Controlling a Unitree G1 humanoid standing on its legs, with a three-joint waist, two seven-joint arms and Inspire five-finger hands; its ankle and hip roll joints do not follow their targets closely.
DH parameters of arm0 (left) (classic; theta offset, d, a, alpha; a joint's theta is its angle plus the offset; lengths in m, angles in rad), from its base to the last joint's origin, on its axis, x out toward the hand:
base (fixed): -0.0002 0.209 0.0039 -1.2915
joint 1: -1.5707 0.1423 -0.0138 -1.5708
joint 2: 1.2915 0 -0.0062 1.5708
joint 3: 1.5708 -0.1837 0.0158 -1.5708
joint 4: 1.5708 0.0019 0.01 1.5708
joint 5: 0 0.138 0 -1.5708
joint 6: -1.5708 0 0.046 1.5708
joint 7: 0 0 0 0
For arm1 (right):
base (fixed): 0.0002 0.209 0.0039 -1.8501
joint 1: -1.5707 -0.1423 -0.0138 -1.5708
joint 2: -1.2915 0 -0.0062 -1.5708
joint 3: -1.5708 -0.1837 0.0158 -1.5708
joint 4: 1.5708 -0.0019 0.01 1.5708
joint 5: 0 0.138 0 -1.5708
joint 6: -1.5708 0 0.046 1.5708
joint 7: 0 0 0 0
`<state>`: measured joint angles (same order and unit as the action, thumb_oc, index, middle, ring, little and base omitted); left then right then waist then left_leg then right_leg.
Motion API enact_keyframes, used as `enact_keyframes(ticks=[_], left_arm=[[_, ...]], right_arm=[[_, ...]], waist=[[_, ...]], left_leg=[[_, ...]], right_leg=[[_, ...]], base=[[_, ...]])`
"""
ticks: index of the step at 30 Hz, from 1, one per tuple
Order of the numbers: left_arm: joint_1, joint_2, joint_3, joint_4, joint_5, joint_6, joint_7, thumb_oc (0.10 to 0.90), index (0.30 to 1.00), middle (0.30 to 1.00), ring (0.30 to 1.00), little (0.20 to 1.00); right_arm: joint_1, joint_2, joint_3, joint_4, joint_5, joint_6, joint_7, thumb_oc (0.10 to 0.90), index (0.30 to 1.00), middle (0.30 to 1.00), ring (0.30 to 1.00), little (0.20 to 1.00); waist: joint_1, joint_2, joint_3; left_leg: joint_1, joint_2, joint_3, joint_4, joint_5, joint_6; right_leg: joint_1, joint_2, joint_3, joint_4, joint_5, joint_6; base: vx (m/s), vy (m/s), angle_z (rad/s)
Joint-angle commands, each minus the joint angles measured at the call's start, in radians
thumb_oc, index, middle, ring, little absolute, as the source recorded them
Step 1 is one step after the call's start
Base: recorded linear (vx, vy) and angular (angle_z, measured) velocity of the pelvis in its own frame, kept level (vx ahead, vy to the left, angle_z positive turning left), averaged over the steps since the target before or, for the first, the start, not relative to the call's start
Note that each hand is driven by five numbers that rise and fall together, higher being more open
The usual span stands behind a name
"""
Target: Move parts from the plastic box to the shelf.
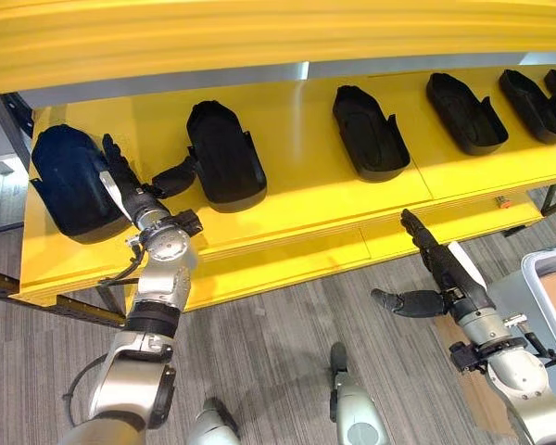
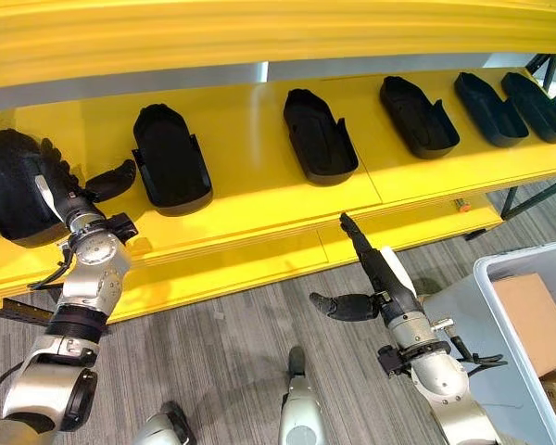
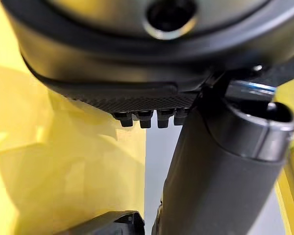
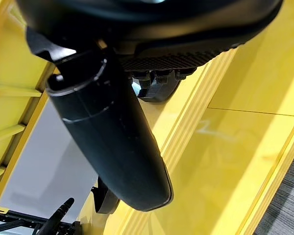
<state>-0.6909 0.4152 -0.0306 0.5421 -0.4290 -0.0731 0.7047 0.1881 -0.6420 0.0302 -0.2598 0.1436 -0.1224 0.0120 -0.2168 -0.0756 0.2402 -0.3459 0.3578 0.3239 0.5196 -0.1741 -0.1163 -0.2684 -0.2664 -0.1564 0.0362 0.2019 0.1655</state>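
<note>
Black moulded parts lie in a row on the yellow shelf [image 1: 287, 209]. The leftmost part [image 1: 67, 181] sits at the shelf's left end, with the left hand [image 1: 130, 185] touching its right side, fingers straight and thumb spread toward the second part [image 1: 224, 153]. Four further parts lie rightward, well apart from either hand. The right hand [image 2: 375, 273] hangs before the shelf's front edge, fingers straight, thumb out, holding nothing. The grey plastic box [image 2: 528, 324] stands on the floor at far right.

Grey carpet floor [image 1: 278, 324], cardboard boxes [image 2: 536, 320] at right
</note>
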Motion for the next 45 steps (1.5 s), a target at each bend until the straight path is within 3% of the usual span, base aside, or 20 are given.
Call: enact_keyframes(ticks=[1,5,15,18,33,45], left_arm=[[-0.142,0.072,0.029,0.014,0.039,-0.125,0.041,0.9,1.0,1.0,1.0,1.0],[-0.151,0.077,0.031,0.006,0.055,-0.127,0.061,0.9,1.0,1.0,1.0,1.0],[-0.215,0.203,0.024,-0.049,0.27,-0.062,0.148,0.9,1.0,1.0,1.0,1.0],[-0.244,0.225,0.006,0.013,0.266,-0.051,0.126,0.9,1.0,1.0,1.0,1.0],[-0.304,0.225,-0.022,0.138,0.174,-0.06,0.068,0.9,1.0,1.0,1.0,1.0],[-0.256,0.208,0.017,0.171,0.127,-0.069,0.05,0.9,1.0,1.0,1.0,1.0]], right_arm=[[-0.031,-0.104,-0.06,-0.076,0.047,-0.094,-0.055,0.9,1.0,1.0,1.0,1.0],[-0.033,-0.108,-0.063,-0.08,0.049,-0.099,-0.059,0.9,1.0,1.0,1.0,1.0],[-0.031,-0.128,-0.095,-0.094,0.051,-0.12,-0.047,0.9,1.0,1.0,1.0,1.0],[-0.017,-0.139,-0.116,-0.105,0.054,-0.12,-0.038,0.9,1.0,1.0,1.0,1.0],[-0.017,-0.155,-0.135,-0.104,0.077,-0.124,-0.032,0.9,1.0,1.0,1.0,1.0],[-0.012,-0.166,-0.129,-0.115,0.076,-0.126,-0.025,0.9,1.0,1.0,1.0,1.0]], waist=[[0.01,-0.003,-0.098],[0.01,-0.006,-0.096],[0.012,-0.01,-0.096],[0.004,-0.004,-0.096],[-0.015,-0.012,-0.074],[-0.006,-0.027,-0.059]], left_leg=[[-0.001,0.061,-0.071,-0.092,0.11,-0.057],[-0.001,0.06,-0.072,-0.095,0.11,-0.058],[-0.018,0.054,-0.071,-0.095,0.13,-0.044],[-0.021,0.062,-0.081,-0.081,0.109,-0.06],[-0.082,0.065,-0.088,-0.059,0.107,-0.056],[-0.112,0.074,-0.098,-0.046,0.109,-0.056]], right_leg=[[0.165,-0.085,0.007,0.016,-0.1,0.057],[0.165,-0.085,0.006,0.015,-0.1,0.059],[0.164,-0.085,-0.005,0.014,-0.088,0.056],[0.166,-0.079,0.002,0.014,-0.101,0.063],[0.109,-0.072,0.019,0.015,-0.084,0.064],[0.089,-0.064,0.019,0.021,-0.086,0.059]], base=[[0.0,0.0,0.0],[0.0,0.0,0.0],[0.01,0.002,0.03],[0.06,0.002,0.02],[-0.01,0.002,0.0],[0.0,0.001,-0.01]])
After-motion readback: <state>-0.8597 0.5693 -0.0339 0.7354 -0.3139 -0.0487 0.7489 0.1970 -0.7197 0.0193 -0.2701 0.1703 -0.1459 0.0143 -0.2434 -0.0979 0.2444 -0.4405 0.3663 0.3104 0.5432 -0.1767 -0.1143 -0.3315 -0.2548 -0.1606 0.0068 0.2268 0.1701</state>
